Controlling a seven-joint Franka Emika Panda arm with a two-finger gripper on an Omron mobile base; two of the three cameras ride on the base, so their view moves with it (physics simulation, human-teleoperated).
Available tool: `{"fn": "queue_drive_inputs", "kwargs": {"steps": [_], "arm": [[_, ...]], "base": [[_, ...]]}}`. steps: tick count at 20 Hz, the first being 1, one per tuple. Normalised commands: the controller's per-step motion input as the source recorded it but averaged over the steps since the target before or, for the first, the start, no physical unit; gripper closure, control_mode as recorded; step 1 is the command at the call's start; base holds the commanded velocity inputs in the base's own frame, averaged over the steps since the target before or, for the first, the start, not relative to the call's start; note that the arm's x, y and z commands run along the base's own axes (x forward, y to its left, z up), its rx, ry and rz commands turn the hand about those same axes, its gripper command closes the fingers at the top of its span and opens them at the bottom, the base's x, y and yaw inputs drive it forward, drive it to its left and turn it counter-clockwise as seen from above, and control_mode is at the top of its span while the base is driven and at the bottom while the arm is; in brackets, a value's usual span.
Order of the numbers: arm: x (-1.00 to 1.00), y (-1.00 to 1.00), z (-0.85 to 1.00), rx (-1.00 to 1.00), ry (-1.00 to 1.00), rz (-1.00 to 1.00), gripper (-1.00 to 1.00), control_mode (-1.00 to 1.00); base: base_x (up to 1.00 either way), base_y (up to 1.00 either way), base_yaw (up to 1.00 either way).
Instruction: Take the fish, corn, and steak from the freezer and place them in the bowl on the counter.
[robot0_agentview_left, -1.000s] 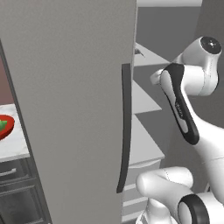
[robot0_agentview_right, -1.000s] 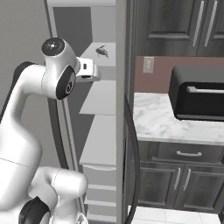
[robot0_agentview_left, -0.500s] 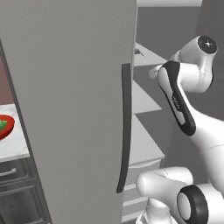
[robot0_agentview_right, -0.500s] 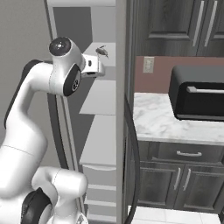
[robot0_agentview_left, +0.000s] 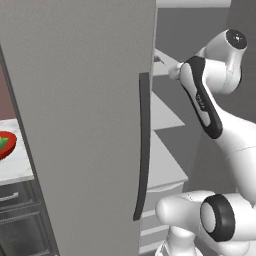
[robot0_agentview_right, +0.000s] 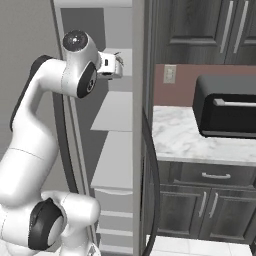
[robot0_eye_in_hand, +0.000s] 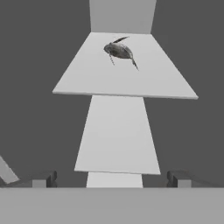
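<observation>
The fish (robot0_eye_in_hand: 119, 51), small, dark and grey, lies on the upper shelf (robot0_eye_in_hand: 131, 81) of the open freezer (robot0_agentview_left: 75, 100). My gripper (robot0_eye_in_hand: 112, 180) hangs open in front of and above that shelf, its two dark fingertips (robot0_eye_in_hand: 45, 179) wide apart, nothing between them. From the right base view my hand (robot0_agentview_right: 108, 65) reaches into the freezer at upper-shelf height, with the fish (robot0_agentview_right: 120, 58) just past it. The red bowl (robot0_agentview_left: 5, 145) sits on the white counter (robot0_agentview_left: 15, 170) at the far left, something green in it. Corn and steak are out of view.
The freezer door with its long dark handle (robot0_agentview_left: 143, 145) stands open between the bowl and my arm. Lower pale shelves (robot0_agentview_right: 117, 110) and drawers (robot0_agentview_right: 112, 202) sit under the hand. To the right is another marble counter (robot0_agentview_right: 175, 140) with a black appliance (robot0_agentview_right: 225, 112).
My arm has stretched higher and deeper into the freezer, bringing the hand up towards the fish's shelf. The jaws stayed open.
</observation>
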Motion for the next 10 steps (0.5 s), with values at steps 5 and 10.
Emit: {"fn": "queue_drive_inputs", "kwargs": {"steps": [5,10], "arm": [[0.48,0.0,0.0,0.01,0.0,0.0,-1.0,-1.0],[0.43,0.0,0.01,0.0,0.0,0.0,-1.0,-1.0]], "base": [[0.0,0.0,0.0],[0.0,0.0,0.0]]}}
